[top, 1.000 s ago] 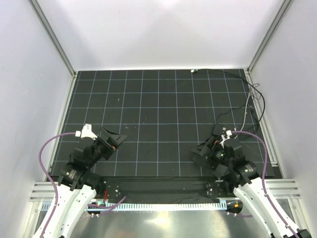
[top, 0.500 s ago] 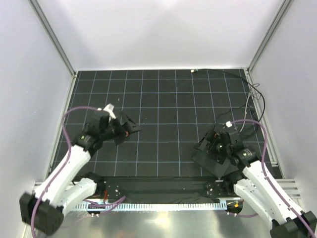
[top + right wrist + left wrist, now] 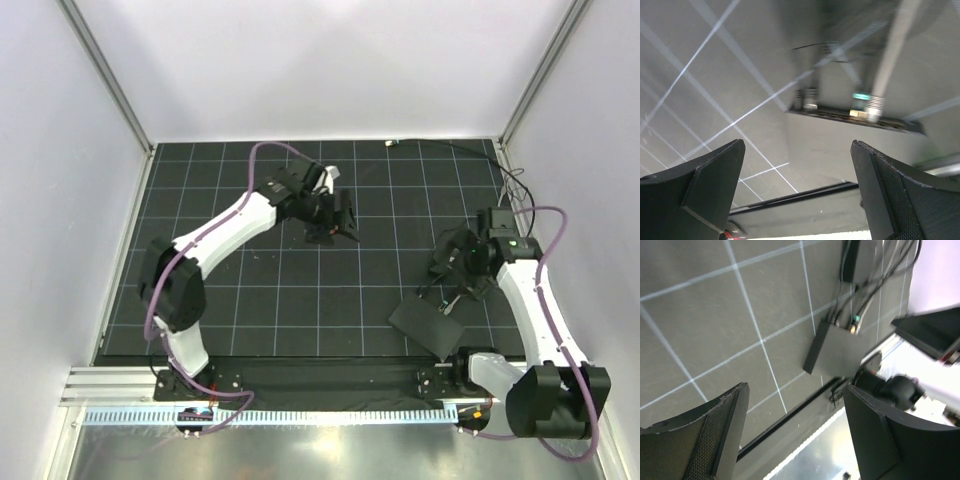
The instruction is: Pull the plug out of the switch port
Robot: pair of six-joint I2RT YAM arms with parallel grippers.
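The switch is a flat matte black box [image 3: 425, 322] lying on the grid mat near the right arm's base, also seen in the left wrist view [image 3: 832, 347] and the right wrist view [image 3: 840, 145]. Three connectors sit in its far edge. The plug [image 3: 810, 96] is a dark one; beside it is a grey cable's silver, green-marked tip [image 3: 867, 106]. From the left wrist the plug [image 3: 832, 320] is small. My right gripper [image 3: 455, 268] [image 3: 800, 187] hovers open just beyond that edge, holding nothing. My left gripper [image 3: 338, 222] [image 3: 795, 435] is open over mid-mat, well away from the box.
Thin black and grey cables [image 3: 512, 198] loop along the right wall to the back. A small silver connector [image 3: 392, 144] lies at the mat's back edge. A dark block [image 3: 852, 260] sits on the cables. A metal rail [image 3: 320, 415] runs along the near edge.
My left arm has swung from the near left out to mid-mat. My right arm has lifted off the box and moved back and right, uncovering it. Both grippers stayed open.
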